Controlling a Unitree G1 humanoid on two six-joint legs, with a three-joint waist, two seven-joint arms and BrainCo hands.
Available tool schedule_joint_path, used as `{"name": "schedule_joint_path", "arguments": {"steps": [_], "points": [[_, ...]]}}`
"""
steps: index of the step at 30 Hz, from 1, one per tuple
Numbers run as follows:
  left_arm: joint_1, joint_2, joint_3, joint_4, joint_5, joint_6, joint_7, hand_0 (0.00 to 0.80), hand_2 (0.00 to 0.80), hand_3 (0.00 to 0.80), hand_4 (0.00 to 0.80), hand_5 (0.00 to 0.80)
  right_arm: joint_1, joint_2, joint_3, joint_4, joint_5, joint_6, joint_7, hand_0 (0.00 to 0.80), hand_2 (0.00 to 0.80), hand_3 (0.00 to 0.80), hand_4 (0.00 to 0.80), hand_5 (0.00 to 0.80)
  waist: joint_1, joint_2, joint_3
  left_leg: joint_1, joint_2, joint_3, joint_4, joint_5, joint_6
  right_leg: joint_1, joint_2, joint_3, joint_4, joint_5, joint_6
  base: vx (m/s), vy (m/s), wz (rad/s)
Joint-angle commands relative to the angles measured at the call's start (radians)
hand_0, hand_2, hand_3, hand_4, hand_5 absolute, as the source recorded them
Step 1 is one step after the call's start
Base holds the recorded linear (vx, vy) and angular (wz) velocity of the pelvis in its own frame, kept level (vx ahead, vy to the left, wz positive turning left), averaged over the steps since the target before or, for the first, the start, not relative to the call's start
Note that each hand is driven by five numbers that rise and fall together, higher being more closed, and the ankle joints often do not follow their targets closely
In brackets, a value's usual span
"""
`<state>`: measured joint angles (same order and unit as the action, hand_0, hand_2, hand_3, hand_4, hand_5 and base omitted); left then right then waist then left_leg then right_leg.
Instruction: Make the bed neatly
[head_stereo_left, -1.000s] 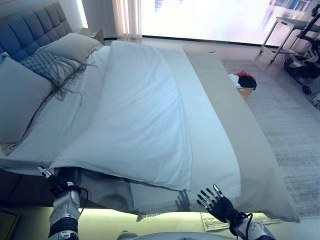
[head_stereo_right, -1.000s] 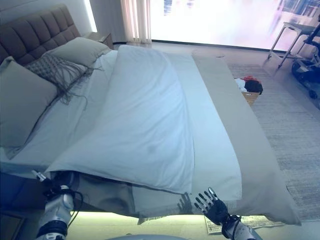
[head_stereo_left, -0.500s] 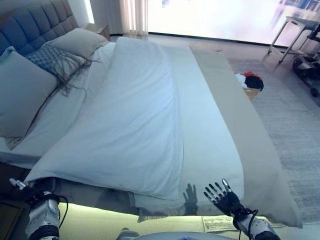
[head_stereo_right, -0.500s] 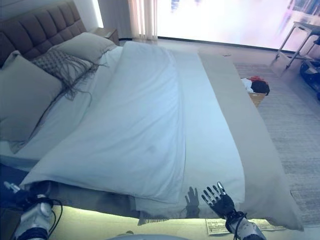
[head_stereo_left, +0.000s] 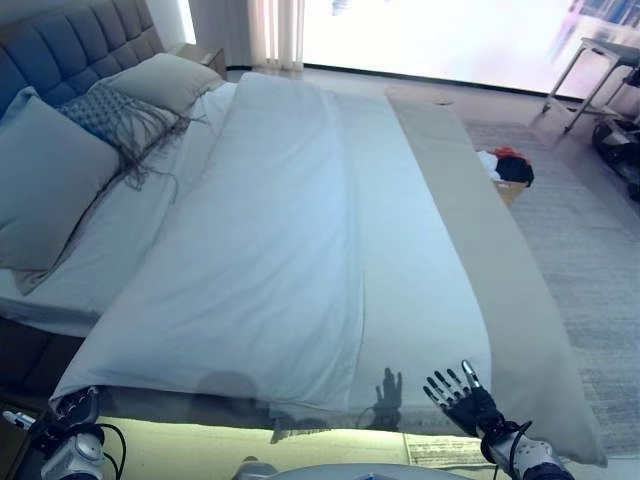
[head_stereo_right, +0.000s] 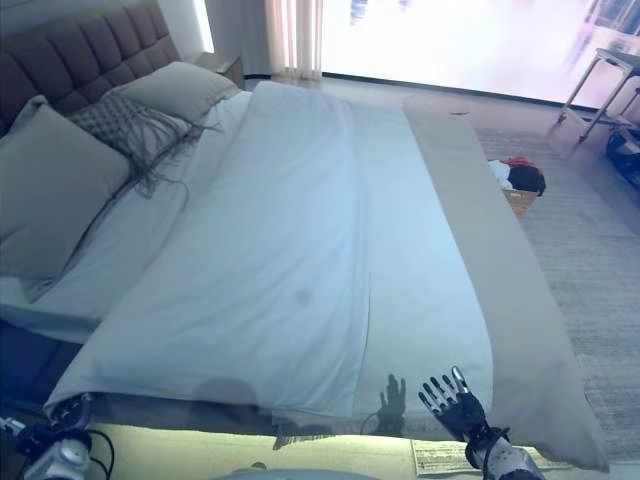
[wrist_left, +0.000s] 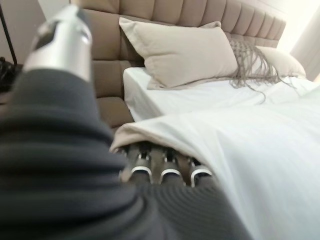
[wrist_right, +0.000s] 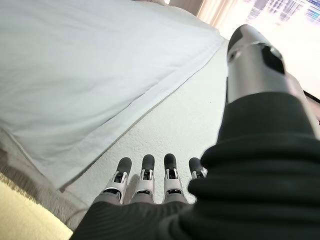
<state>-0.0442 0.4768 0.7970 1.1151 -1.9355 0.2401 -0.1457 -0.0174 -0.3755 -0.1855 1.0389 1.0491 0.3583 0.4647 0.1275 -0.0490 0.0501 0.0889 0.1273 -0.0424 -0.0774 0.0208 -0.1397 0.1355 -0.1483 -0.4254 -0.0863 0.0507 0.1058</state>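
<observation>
A white duvet (head_stereo_left: 280, 230) lies along the bed, over a beige blanket (head_stereo_left: 480, 230) that shows on the right side. My left hand (head_stereo_left: 70, 412) is at the bed's near left corner. In the left wrist view its fingers (wrist_left: 165, 170) are held out open under the duvet's corner edge (wrist_left: 150, 132). My right hand (head_stereo_left: 458, 390) is open with fingers spread, at the near edge over the white layer beside the duvet, holding nothing. A large pillow (head_stereo_left: 45, 190), a fringed cushion (head_stereo_left: 110, 115) and a second pillow (head_stereo_left: 165, 80) lie by the tufted headboard (head_stereo_left: 70, 40).
A basket of clothes (head_stereo_left: 508, 170) stands on the floor right of the bed, on a grey rug (head_stereo_left: 590, 260). A small table (head_stereo_left: 600, 60) stands at the back right. The rug's edge shows on the floor by the bed's near edge.
My left hand has moved left and towards me with the duvet corner, drawing the duvet wider across the near left of the bed. The right hand stays open and shifted slightly right. The camera also shifted.
</observation>
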Motion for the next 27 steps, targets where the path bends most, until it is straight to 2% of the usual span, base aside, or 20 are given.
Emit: {"name": "schedule_joint_path", "arguments": {"steps": [1, 4, 7, 12, 16, 21, 25, 27], "points": [[0.137, 0.218, 0.094, 0.009, -0.037, -0.08, -0.12, 0.0, 0.0, 0.0, 0.0, 0.0, -0.052, -0.03, -0.033, 0.039, 0.015, -0.039, 0.048, 0.0, 0.0, 0.0, 0.0, 0.0, 0.134, -0.02, 0.042, -0.086, -0.033, 0.015, 0.096, -0.053, 0.051, -0.013, -0.126, -0.008, 0.124, -0.057, 0.047, -0.139, -0.087, 0.23], [0.082, 0.212, 0.027, -0.009, -0.036, -0.083, -0.12, 0.0, 0.0, 0.0, 0.0, 0.0, -0.057, 0.011, 0.023, 0.009, 0.036, -0.082, 0.068, 0.0, 0.0, 0.0, 0.0, 0.0, 0.14, -0.054, 0.096, -0.142, -0.018, 0.006, 0.16, -0.073, 0.048, -0.059, -0.127, -0.004, 0.161, -0.054, 0.045, -0.181, -0.119, 0.29], [0.05, 0.209, -0.009, -0.026, -0.037, -0.082, -0.126, 0.0, 0.0, 0.0, 0.0, 0.0, -0.073, 0.037, 0.065, -0.044, 0.079, -0.091, 0.068, 0.0, 0.0, 0.0, 0.0, 0.0, 0.145, -0.08, 0.153, -0.19, -0.005, 0.001, 0.212, -0.086, 0.046, -0.099, -0.123, 0.006, 0.191, -0.05, 0.041, -0.185, -0.099, 0.31], [0.023, 0.191, -0.079, -0.024, 0.005, -0.025, -0.141, 0.0, 0.0, 0.0, 0.0, 0.0, -0.082, 0.059, 0.105, -0.109, 0.11, -0.088, 0.051, 0.0, 0.0, 0.0, 0.0, 0.0, 0.148, -0.106, 0.226, -0.26, 0.005, -0.01, 0.301, -0.108, 0.047, -0.142, -0.124, 0.011, 0.246, -0.057, 0.033, -0.145, -0.032, 0.47], [-0.007, 0.15, -0.141, -0.032, -0.014, 0.002, -0.166, 0.0, 0.0, 0.0, 0.0, 0.0, -0.113, 0.056, 0.116, -0.143, 0.124, -0.082, 0.019, 0.0, 0.0, 0.0, 0.0, 0.0, 0.149, -0.118, 0.281, -0.317, 0.008, -0.023, 0.377, -0.128, 0.046, -0.182, -0.13, 0.011, 0.297, -0.068, 0.025, -0.163, 0.031, 0.48], [-0.018, 0.117, -0.185, -0.012, 0.053, -0.004, -0.135, 0.0, 0.0, 0.0, 0.0, 0.0, -0.133, 0.056, 0.129, -0.161, 0.137, -0.076, 0.025, 0.0, 0.0, 0.0, 0.0, 0.0, 0.157, -0.131, 0.315, -0.359, 0.004, -0.039, 0.457, -0.16, 0.058, -0.216, -0.149, 0.009, 0.372, -0.077, 0.024, -0.072, 0.012, 0.04], [-0.02, 0.134, -0.181, 0.072, 0.083, 0.003, -0.058, 0.0, 0.0, 0.0, 0.0, 0.0, -0.142, 0.059, 0.14, -0.172, 0.142, -0.061, 0.026, 0.0, 0.0, 0.0, 0.0, 0.0, 0.153, -0.138, 0.317, -0.364, -0.004, -0.037, 0.488, -0.179, 0.07, -0.226, -0.163, 0.017, 0.405, -0.065, 0.036, 0.003, -0.003, -0.01], [-0.013, 0.142, -0.174, 0.107, 0.137, 0.005, -0.059, 0.0, 0.0, 0.0, 0.0, 0.0, -0.142, 0.065, 0.148, -0.171, 0.144, -0.053, 0.029, 0.0, 0.0, 0.0, 0.0, 0.0, 0.148, -0.141, 0.31, -0.352, -0.005, -0.032, 0.485, -0.182, 0.075, -0.223, -0.165, 0.022, 0.408, -0.057, 0.043, 0.05, -0.027, -0.01]]}}
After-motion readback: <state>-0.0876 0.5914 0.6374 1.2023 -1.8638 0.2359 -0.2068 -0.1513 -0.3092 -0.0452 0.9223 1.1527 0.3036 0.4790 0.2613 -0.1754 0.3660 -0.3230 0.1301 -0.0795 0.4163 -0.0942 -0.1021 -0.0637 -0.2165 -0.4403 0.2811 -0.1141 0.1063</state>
